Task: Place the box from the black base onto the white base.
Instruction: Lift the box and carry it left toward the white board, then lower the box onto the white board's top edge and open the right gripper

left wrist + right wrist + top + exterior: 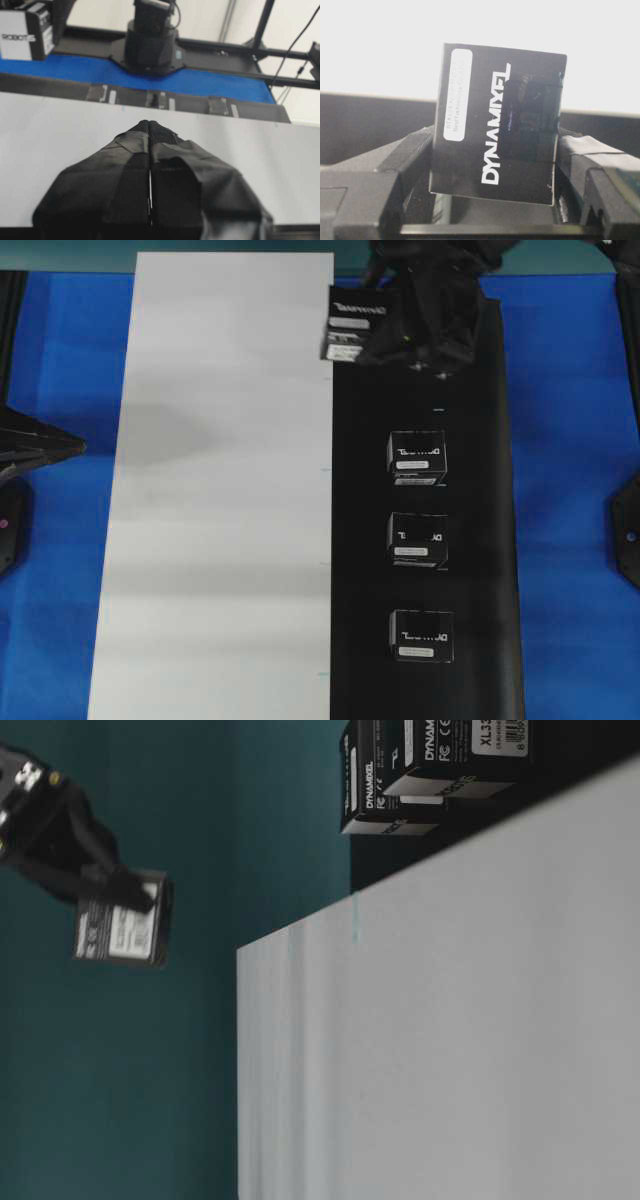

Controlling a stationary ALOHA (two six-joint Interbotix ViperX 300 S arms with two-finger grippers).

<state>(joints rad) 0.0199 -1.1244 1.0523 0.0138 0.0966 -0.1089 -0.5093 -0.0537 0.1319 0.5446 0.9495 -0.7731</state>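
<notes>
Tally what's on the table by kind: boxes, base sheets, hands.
Boxes: 4. One held box in the right hand; three on the black base.
Base sheets: 2, black and white base.
Hands: 2, including left hand.
Total: 8

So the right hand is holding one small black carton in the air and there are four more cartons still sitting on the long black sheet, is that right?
Not quite: three small black cartons sit on the long black sheet, not four, as the overhead view shows. The right hand does hold one small black carton in the air.
</notes>
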